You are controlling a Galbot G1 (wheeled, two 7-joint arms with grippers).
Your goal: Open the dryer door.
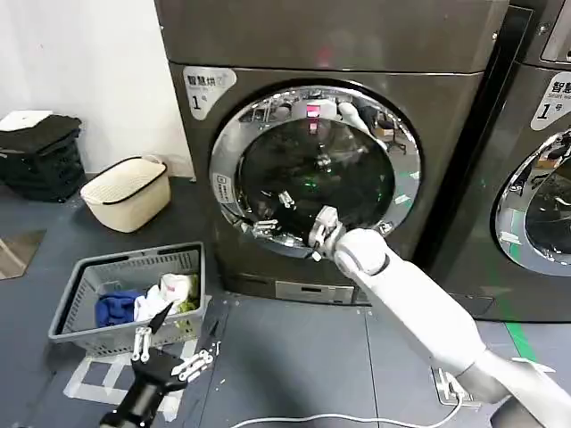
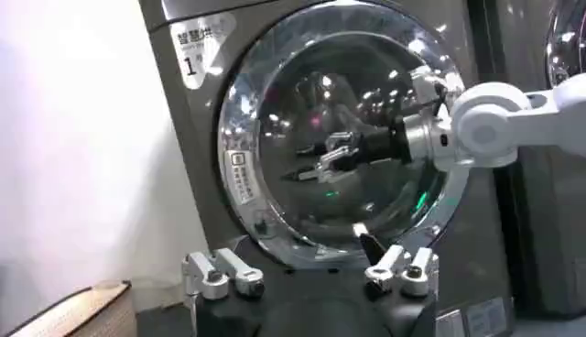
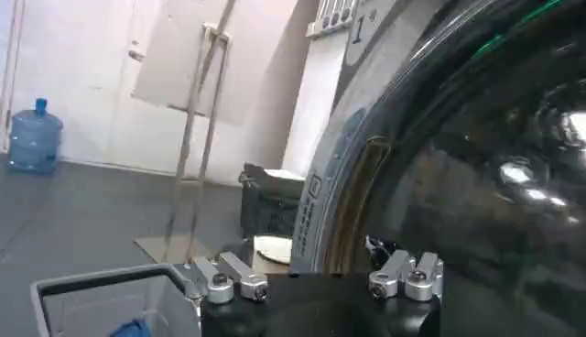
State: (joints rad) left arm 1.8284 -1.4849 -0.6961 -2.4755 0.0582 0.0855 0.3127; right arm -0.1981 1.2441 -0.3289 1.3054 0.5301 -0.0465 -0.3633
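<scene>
The dryer door (image 1: 317, 174) is a round dark glass porthole in a wide chrome ring on the grey machine straight ahead. I cannot tell whether it is ajar. My right gripper (image 1: 319, 234) is open at the door's lower part, fingers close to the glass and ring. From the left wrist that right gripper (image 2: 320, 165) shows spread in front of the dryer door (image 2: 348, 101). In the right wrist view my right gripper (image 3: 316, 279) faces the dryer door's (image 3: 476, 183) rim. My left gripper (image 1: 171, 357) hangs open low over the floor, well short of the machine, empty (image 2: 311, 275).
A grey laundry basket (image 1: 85, 272) with clothes sits on the floor at left, a cream basket (image 1: 125, 192) and black crates (image 1: 40, 156) behind it. A second grey machine (image 1: 535, 178) stands to the right. A white cable (image 1: 357, 416) crosses the floor.
</scene>
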